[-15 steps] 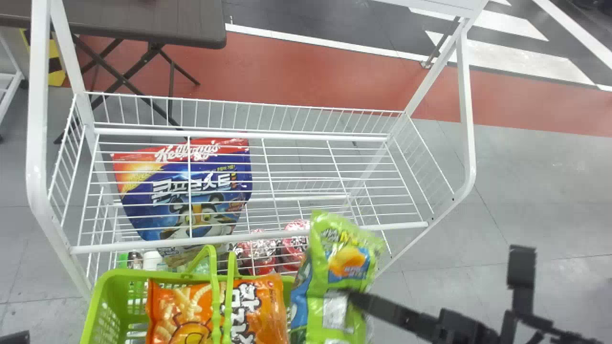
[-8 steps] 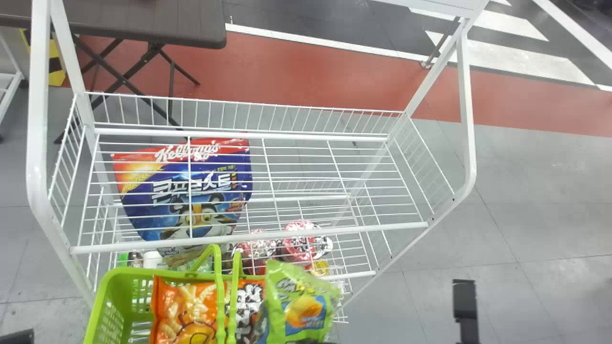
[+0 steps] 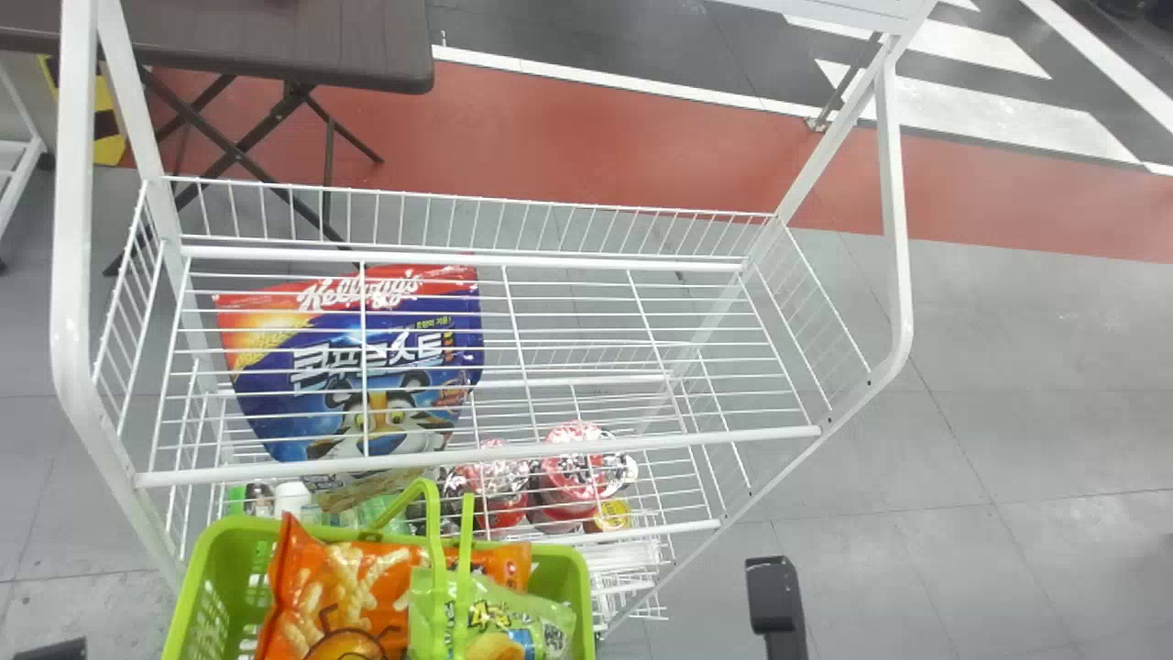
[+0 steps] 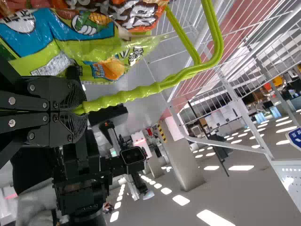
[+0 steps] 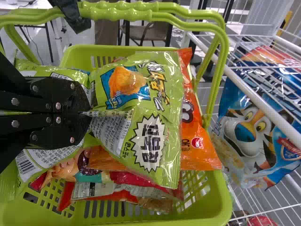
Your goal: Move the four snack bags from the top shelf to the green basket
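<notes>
In the head view, black parts of my right arm (image 3: 774, 596) and left arm (image 3: 55, 651) rise from the bottom edge. The green basket (image 3: 575, 596) stands before the shelf. My left gripper (image 4: 79, 111) is shut on its handle (image 4: 122, 97). My right gripper (image 5: 88, 114), inside the handle loop, is shut on the seam of a green snack bag (image 5: 141, 89). That bag hangs over an orange bag (image 5: 203, 149) in the basket. Another green bag (image 5: 44, 162) and a red bag (image 5: 124, 186) lie lower, partly hidden.
A blue cereal bag (image 3: 367, 367) is on the white wire shelf (image 3: 476, 463) behind the basket. Red-topped containers (image 3: 573, 467) stand on a lower shelf. A brown table (image 3: 275, 46) is farther back on the left.
The green bag has moved left and down from beside the basket to over its inside. My right arm has followed leftward, while the basket has shifted slightly.
</notes>
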Tool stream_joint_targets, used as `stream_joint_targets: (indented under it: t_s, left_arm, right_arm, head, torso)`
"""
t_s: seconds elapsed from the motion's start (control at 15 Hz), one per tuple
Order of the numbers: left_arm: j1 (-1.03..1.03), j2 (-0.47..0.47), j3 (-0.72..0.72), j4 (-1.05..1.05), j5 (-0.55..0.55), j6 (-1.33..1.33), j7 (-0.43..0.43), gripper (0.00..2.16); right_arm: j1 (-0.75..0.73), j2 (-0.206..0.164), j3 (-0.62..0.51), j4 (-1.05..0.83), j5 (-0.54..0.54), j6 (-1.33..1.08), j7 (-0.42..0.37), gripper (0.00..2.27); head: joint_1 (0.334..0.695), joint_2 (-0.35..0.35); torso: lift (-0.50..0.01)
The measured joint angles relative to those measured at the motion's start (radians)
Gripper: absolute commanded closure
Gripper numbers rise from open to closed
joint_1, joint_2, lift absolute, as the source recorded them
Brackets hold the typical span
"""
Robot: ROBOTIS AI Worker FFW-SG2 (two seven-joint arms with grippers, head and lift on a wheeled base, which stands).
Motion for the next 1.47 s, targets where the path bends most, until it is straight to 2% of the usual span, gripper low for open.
stream_joint_targets:
  t_s: [0.07,0.13,0.2,0.27,0.33,0.47,0.8,1.13,1.27,1.47]
  left_arm:
    - [0.001,-0.001,-0.002,-0.003,-0.003,0.000,0.000,1.13]
    - [0.002,-0.001,-0.005,-0.006,-0.006,0.000,0.000,1.13]
    - [0.003,-0.002,-0.006,-0.008,-0.007,0.000,0.000,1.13]
    - [0.003,-0.002,-0.005,-0.009,-0.007,0.001,0.000,1.13]
    - [0.004,-0.001,-0.002,-0.009,-0.007,0.002,0.000,1.13]
    - [0.003,-0.001,0.002,-0.007,-0.005,0.007,0.000,1.13]
    - [-0.006,-0.002,-0.004,-0.005,-0.006,0.013,0.005,1.13]
    - [-0.007,-0.002,-0.005,-0.004,-0.006,0.017,0.005,1.13]
    - [-0.006,-0.003,-0.003,-0.005,-0.006,0.018,0.005,1.13]
    - [-0.006,-0.007,-0.003,-0.003,-0.006,0.018,0.006,1.13]
  right_arm:
    - [0.000,0.000,0.031,0.001,0.029,-0.017,-0.020,2.19]
    - [0.000,0.000,0.059,0.011,0.058,-0.054,-0.027,2.00]
    - [-0.001,0.000,0.077,0.020,0.072,-0.077,-0.027,1.62]
    - [-0.001,0.000,0.085,0.024,0.074,-0.083,-0.020,0.75]
    - [0.006,0.000,0.087,0.023,0.071,-0.084,-0.009,0.05]
    - [0.025,0.000,0.069,-0.009,0.063,-0.081,0.007,0.00]
    - [0.048,0.000,-0.023,-0.105,0.065,-0.047,0.009,0.06]
    - [0.050,0.000,-0.035,-0.157,0.145,-0.113,-0.011,0.06]
    - [0.067,0.000,-0.026,-0.171,0.197,-0.282,-0.013,0.06]
    - [0.124,0.000,0.034,-0.159,0.304,-0.767,-0.026,0.06]
  head:
    - [0.695,-0.350]
    - [0.695,-0.350]
    - [0.695,-0.350]
    - [0.695,-0.350]
    - [0.695,-0.350]
    - [0.695,-0.350]
    - [0.695,-0.350]
    - [0.695,-0.350]
    - [0.695,-0.350]
    - [0.695,-0.350]
  torso:
    - [0.000]
    - [0.000]
    - [0.000]
    - [0.000]
    - [0.000]
    - [0.000]
    - [0.000]
    - [0.000]
    - [0.000]
    - [0.000]
